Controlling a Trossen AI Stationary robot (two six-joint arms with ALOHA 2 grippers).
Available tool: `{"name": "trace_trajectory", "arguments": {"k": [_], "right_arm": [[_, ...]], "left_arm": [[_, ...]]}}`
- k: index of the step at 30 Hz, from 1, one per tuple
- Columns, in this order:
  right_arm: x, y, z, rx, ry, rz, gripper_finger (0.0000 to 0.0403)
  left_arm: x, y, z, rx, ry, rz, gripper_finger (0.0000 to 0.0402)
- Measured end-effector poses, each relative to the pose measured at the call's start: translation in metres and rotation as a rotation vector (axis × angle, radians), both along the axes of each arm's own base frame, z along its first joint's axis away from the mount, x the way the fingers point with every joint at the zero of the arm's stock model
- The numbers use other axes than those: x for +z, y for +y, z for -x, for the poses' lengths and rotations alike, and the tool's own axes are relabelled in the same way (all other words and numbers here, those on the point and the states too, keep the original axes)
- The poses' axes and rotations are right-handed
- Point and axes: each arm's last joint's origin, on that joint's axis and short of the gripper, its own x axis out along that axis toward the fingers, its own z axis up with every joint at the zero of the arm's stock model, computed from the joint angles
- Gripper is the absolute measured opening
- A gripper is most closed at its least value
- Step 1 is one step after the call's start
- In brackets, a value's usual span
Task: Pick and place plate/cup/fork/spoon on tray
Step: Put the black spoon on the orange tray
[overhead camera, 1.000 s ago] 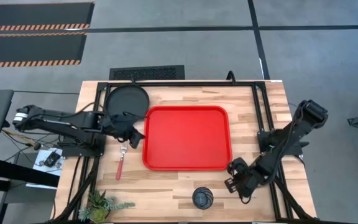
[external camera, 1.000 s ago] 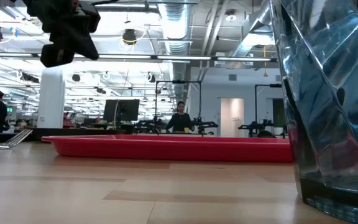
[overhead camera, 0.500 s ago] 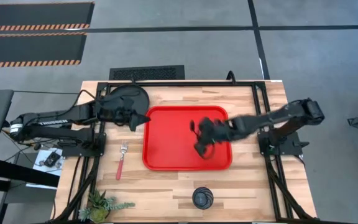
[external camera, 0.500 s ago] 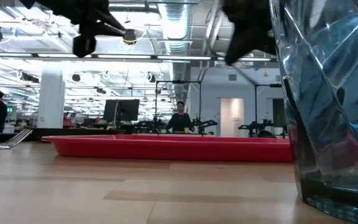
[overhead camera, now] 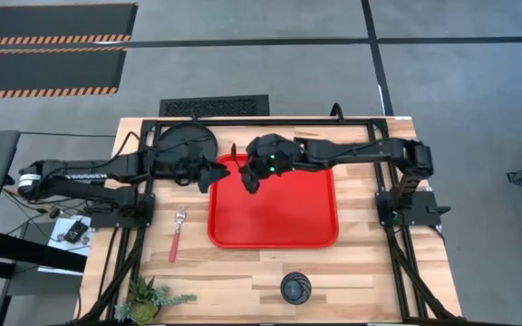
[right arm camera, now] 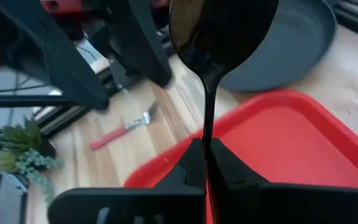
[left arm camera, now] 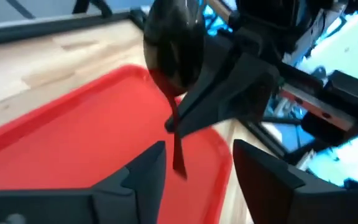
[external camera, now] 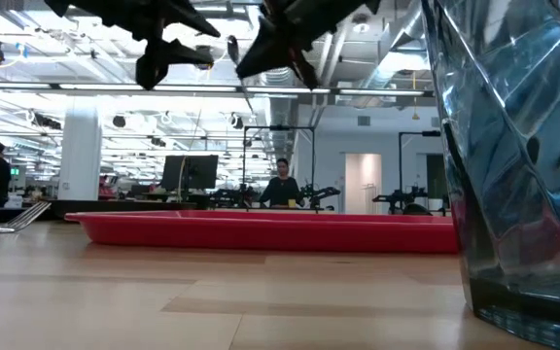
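cup (external camera: 513,165) cropped, plate (right arm camera: 291,43) cut off

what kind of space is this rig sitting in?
Likely a robotics lab or open workshop floor. The low view shows exposed ceiling ducts, a person at a bench with more arm rigs, and monitors. The high view shows hazard-striped floor mats beside the wooden table.

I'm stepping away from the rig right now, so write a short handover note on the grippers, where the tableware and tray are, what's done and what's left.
Right gripper: shut on the spoon, held in the air over the tray's far left corner.
Left gripper: open, empty, just beside it at that edge of the tray.
Plate: on the table, far left of the tray.
Fork: on the table, left of the tray.
Cup: on the table, near side of the tray.
Done: nothing lies on the tray yet.
Left: set down the spoon, then place plate, fork and cup.
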Motion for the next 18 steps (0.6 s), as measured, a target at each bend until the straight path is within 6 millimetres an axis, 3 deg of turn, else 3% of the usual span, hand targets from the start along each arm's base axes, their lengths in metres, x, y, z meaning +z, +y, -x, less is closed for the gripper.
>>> {"name": "trace_trajectory", "arguments": {"k": [10,18], "right_arm": [[0.005,0.002,-0.001,0.040,-0.016,0.059,0.0009],[0.003,0.007,0.000,0.026,0.017,0.074,0.0010]], "left_arm": [[0.003,0.001,-0.007,0.187,-0.076,0.043,0.0191],[0.027,0.007,-0.003,0.275,-0.112,-0.055,0.0191]]}}
